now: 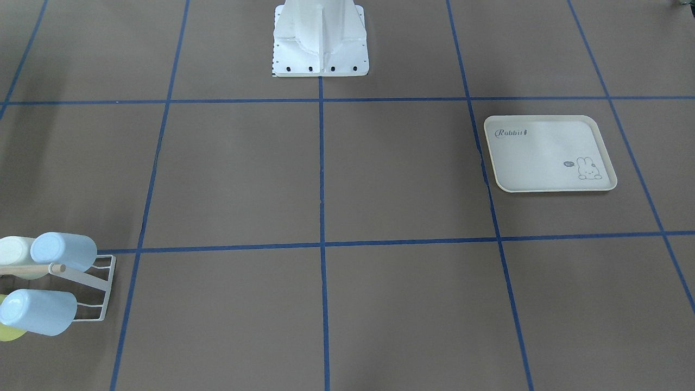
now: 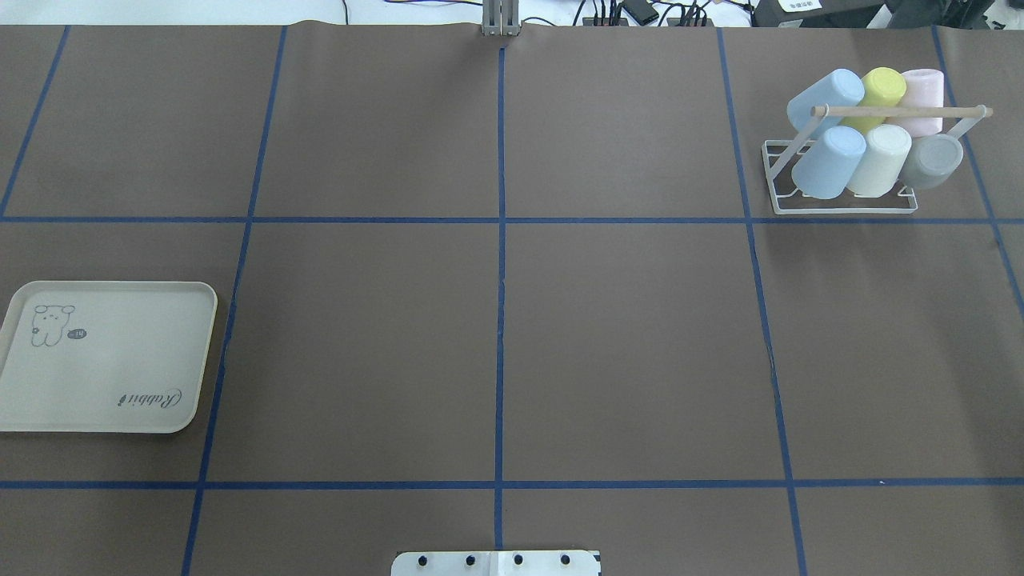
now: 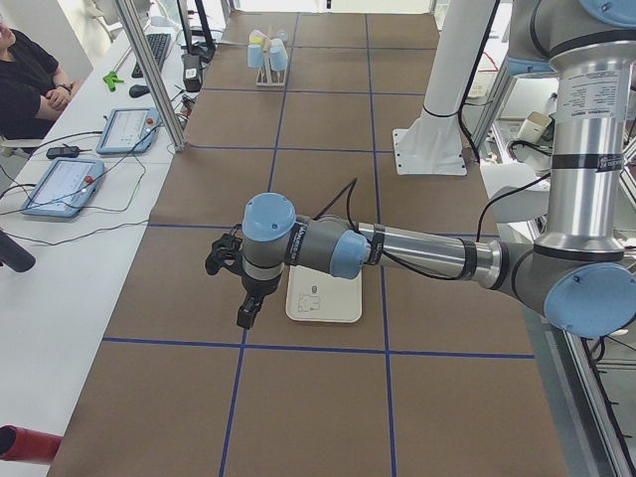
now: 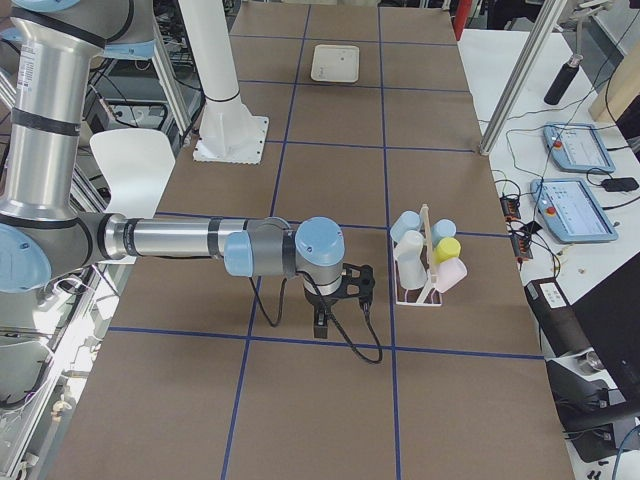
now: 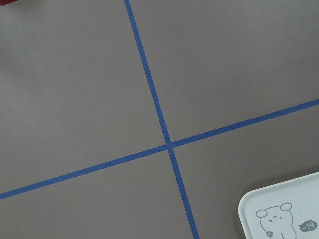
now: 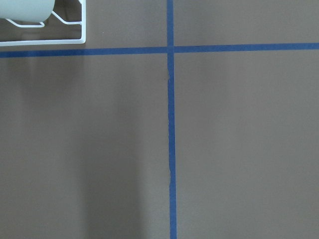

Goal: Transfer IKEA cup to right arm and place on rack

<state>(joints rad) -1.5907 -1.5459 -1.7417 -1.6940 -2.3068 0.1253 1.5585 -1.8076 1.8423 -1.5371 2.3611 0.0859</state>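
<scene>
Cups (image 2: 878, 160) are counted at six, all hung on the rack (image 2: 840, 210). No loose cup is seen on the table (image 2: 624, 352) or on the tray (image 2: 112, 376). Which of the six is the task's own cannot be told.

With a clock laid on the overhead view, 12 at the far edge, the rack is found at 2 o'clock of the table and the tray at 8 o'clock, well apart. The cups are held tilted in two rows of three, one either side of the dowel (image 2: 900, 111). Long axes of the nearer row are run roughly from 1 to 7 o'clock.

Right claw (image 4: 320, 322) is seen only in the right side view, raised above the table and near the rack. Only the rack's corner is caught, at 10 o'clock of the right wrist frame, so the claw is judged to lie about 5 o'clock of the rack on the overhead clock. Its opening cannot be told. No cup is seen on it.

Left claw (image 3: 246, 313) is seen only in the left side view, raised at the tray's 9 o'clock in that view. The tray's corner is caught at 5 o'clock of the left wrist frame. Its opening cannot be told either, and no cup is seen on it.

The right claw is judged by far the nearer to the cups. With the tray bare and every cup racked, nothing is offered for a hand-over, and the task is judged finished or out of stock.
</scene>
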